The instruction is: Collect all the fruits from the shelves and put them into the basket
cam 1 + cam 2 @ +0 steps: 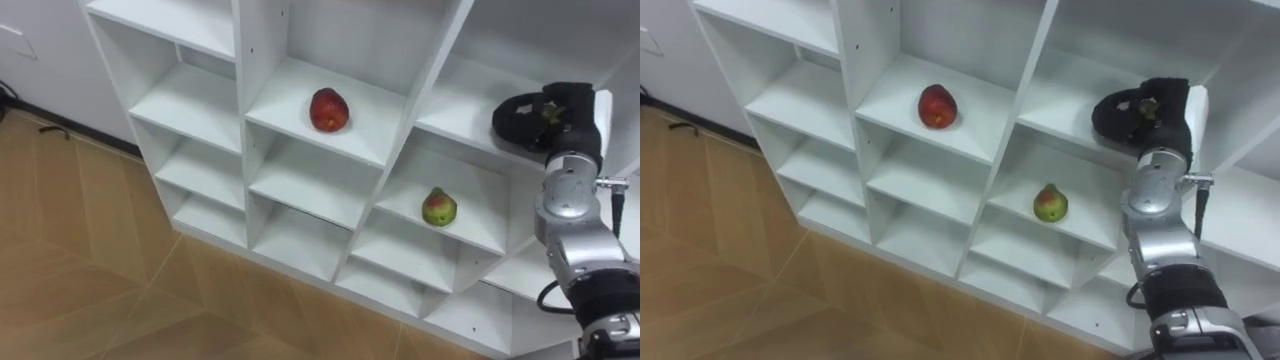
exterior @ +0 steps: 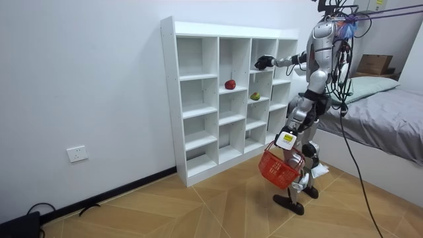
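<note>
A red apple [image 1: 329, 109] lies on a middle shelf of the white closet [image 1: 258, 60]. One compartment right and a shelf lower sits a green fruit with a red blush [image 1: 438, 207]. My right hand [image 1: 535, 120] is raised at the shelf above that green fruit, up and right of it, with its fingers curled into a ring and the bare shelf showing through. In the room view I stand facing the closet, and my left hand [image 2: 285, 140] hangs low at my side, shut on the handle of a red basket [image 2: 279, 166].
The closet stands against a white wall on a wooden floor [image 1: 80, 240]. A bed [image 2: 383, 122] with a cardboard box [image 2: 374, 63] on it is behind me at the room view's right. A wall socket [image 2: 77, 154] is left of the closet.
</note>
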Available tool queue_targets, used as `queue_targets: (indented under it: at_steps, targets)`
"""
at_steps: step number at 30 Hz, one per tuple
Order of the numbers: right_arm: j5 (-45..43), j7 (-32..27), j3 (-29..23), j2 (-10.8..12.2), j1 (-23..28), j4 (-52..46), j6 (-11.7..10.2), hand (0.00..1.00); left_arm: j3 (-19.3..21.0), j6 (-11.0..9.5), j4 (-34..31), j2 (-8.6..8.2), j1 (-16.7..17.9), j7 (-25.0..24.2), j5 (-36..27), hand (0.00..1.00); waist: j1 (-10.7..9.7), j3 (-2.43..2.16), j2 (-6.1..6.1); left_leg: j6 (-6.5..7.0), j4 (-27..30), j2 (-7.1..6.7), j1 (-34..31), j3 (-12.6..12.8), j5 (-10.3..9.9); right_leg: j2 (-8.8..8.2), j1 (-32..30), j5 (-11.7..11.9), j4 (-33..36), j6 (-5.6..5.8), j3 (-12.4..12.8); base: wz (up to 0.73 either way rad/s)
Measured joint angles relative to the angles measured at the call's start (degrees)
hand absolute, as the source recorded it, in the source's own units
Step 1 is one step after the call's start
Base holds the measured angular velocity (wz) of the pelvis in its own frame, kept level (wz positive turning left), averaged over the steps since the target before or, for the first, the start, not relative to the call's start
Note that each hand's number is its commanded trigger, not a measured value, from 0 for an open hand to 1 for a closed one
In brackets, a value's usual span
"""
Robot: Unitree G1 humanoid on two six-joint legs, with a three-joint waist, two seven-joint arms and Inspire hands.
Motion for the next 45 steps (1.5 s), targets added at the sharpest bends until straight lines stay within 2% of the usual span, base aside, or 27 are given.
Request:
queue_targets:
  at_steps: [6, 9, 13, 16, 20, 22, 26, 29, 34, 40, 45]
  targets:
    - [-1.02, -0.36, 1.15, 0.0, 0.0, -0.97, -0.2, 1.0, -0.86, 0.0, -0.14, -0.05, -1.42, -0.9, -1.55, 1.0, -0.29, -0.11, 0.05, 0.0, 0.15, 0.09, -0.68, 0.67, 0.0, 0.02, -0.78, 0.07, 0.05, -0.08, 0.32, -0.02]
    - [-3.01, -0.37, 1.43, 0.01, -0.01, -1.13, -0.18, 1.0, -1.25, 0.0, -0.1, -0.34, -3.25, -0.9, -2.45, 1.0, -0.62, -0.11, 0.04, 0.0, 0.14, 0.11, -0.93, 0.65, 0.0, 0.03, -0.91, 0.07, 0.05, -0.09, 0.25, 0.0]
    - [-7.47, 0.83, 2.71, 0.05, 0.03, -4.23, 0.82, 1.0, -4.26, 0.13, -3.58, -0.92, -5.36, -1.44, -5.75, 1.0, -1.47, -0.18, 0.01, 0.06, 0.31, 0.11, -1.65, 0.86, 0.13, 0.01, -1.9, 0.08, 0.33, -0.09, 0.78, -0.03]
    - [-6.92, 1.94, 5.26, 0.16, 0.08, -7.94, 2.32, 1.0, -7.01, -0.04, -5.68, -1.65, -7.14, -1.5, -9.86, 1.0, -2.13, -0.21, 0.08, 0.07, 0.34, 0.18, -1.51, 1.55, 0.13, -0.06, -2.28, 0.08, 0.8, -0.09, 1.57, -0.13]
    - [-6.99, 3.38, 6.62, 1.5, 0.23, -10.43, 2.49, 1.0, -10.66, -0.28, -9.35, -2.1, -9.37, -2.73, -11.87, 1.0, -3.63, -0.19, 0.1, 0.15, 0.35, 0.12, -1.38, 1.64, 0.18, -0.16, -2.25, 0.08, 0.8, -0.09, 1.54, -0.01]
    - [-7.73, 3.64, 6.57, 2.29, 1.54, -13.8, 2.91, 1.0, -11.59, -0.4, -10.89, -2.15, -9.25, -3.68, -12.87, 1.0, -4.59, -0.18, 0.12, 0.15, 0.36, 0.13, -1.4, 1.67, 0.19, -0.16, -2.29, 0.08, 0.82, -0.09, 1.48, 0.0]
    - [-9.33, 4.2, 6.62, 2.36, 6.73, -21.44, 2.88, 1.0, -14.17, -0.36, -14.97, -2.55, -8.91, -3.82, -16.06, 1.0, -5.78, -0.12, 0.2, 0.15, 0.35, 0.15, -1.4, 1.7, 0.18, -0.14, -2.26, 0.08, 0.85, -0.09, 1.49, 0.0]
    - [-9.62, 5.23, 6.6, 2.79, 8.82, -23.4, 2.89, 1.0, -14.52, -0.4, -16.53, -3.82, -8.86, -3.59, -16.64, 1.0, -6.61, 0.04, 0.47, 0.15, 0.21, 0.19, -0.9, 1.82, 0.18, -0.13, -1.96, 0.08, 0.89, -0.09, 1.58, -0.01]
    - [-11.23, 7.77, 6.48, 3.02, 10.26, -25.91, 3.04, 1.0, -14.62, -0.43, -19.69, -4.46, -8.98, -3.58, -18.53, 1.0, -8.16, -0.09, 0.94, 0.15, -0.07, 0.27, -0.45, 2.09, 0.18, -0.06, -1.68, 0.08, 0.94, -0.1, 1.92, -0.02]
    - [-12.03, 9.56, 6.51, 3.26, 11.53, -28.85, 3.04, 1.0, -14.65, -0.73, -21.77, -4.55, -9.2, -3.6, -22.58, 1.0, -8.01, -0.04, 1.59, 0.16, -0.44, 0.32, 0.27, 2.8, 0.17, -0.01, -1.49, 0.09, 0.94, -0.09, 2.98, -0.07]
    - [-13.42, 10.22, 8.61, 3.86, 14.63, -32.81, 3.18, 1.0, -15.32, -0.81, -24.95, -4.49, -9.35, -3.57, -22.94, 1.0, -7.9, -0.02, 3.3, 0.17, -0.53, 0.3, 0.39, 2.84, 0.16, -0.02, -1.42, 0.13, 0.94, -0.04, 2.98, 0.0]
